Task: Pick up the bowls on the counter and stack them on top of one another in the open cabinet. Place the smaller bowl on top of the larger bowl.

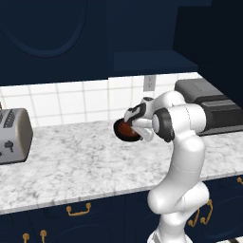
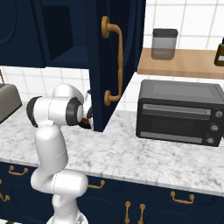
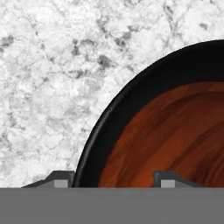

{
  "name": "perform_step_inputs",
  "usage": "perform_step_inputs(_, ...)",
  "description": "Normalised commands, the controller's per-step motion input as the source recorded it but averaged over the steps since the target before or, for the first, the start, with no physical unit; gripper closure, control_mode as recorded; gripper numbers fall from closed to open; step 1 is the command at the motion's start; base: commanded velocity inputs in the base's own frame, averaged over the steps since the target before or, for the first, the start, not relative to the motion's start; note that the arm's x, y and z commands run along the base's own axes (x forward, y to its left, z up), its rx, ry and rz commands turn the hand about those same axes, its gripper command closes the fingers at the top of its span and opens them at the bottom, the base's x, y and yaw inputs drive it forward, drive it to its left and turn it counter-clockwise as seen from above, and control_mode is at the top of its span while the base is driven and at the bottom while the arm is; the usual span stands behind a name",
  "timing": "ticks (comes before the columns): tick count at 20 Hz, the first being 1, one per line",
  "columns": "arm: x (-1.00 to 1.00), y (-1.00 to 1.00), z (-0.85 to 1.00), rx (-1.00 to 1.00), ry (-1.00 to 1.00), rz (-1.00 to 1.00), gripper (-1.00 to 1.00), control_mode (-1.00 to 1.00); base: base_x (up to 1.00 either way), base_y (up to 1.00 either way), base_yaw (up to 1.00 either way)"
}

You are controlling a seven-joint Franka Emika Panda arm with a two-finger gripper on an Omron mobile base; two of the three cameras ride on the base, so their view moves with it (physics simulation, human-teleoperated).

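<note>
Your arm rises from the base, bends at the elbow and reaches forward and down. Your gripper (image 3: 115, 180) points at the surface below, one finger (image 3: 61, 180) outside a dark rim, the other inside, tips apart.

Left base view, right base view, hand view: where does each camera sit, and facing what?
Left base view: behind the arm on its left, facing the counter and toaster; arm lower right.
Right base view: behind-right, facing the toaster oven; arm lower left.
Hand view: on the hand, looking along the fingertips at the bowl.
Both base views share arm and counter.
</note>
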Motion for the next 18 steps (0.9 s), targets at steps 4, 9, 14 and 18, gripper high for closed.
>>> perform_step_inputs(4,0.0,0.0,0.01,0.0,-0.01,0.0,1.0,-1.0,0.0,0.0,0.0)
perform_step_inputs(9,-0.32,0.0,0.31,0.01,0.0,-0.01,1.0,-1.0,0.0,0.0,0.0)
perform_step_inputs(14,-0.99,-0.02,0.95,0.01,-0.13,-0.06,1.0,-1.0,0.0,0.0,0.0)
perform_step_inputs(18,-1.0,-0.15,1.0,0.03,-0.16,-0.04,1.0,-1.0,0.0,0.0,0.0)
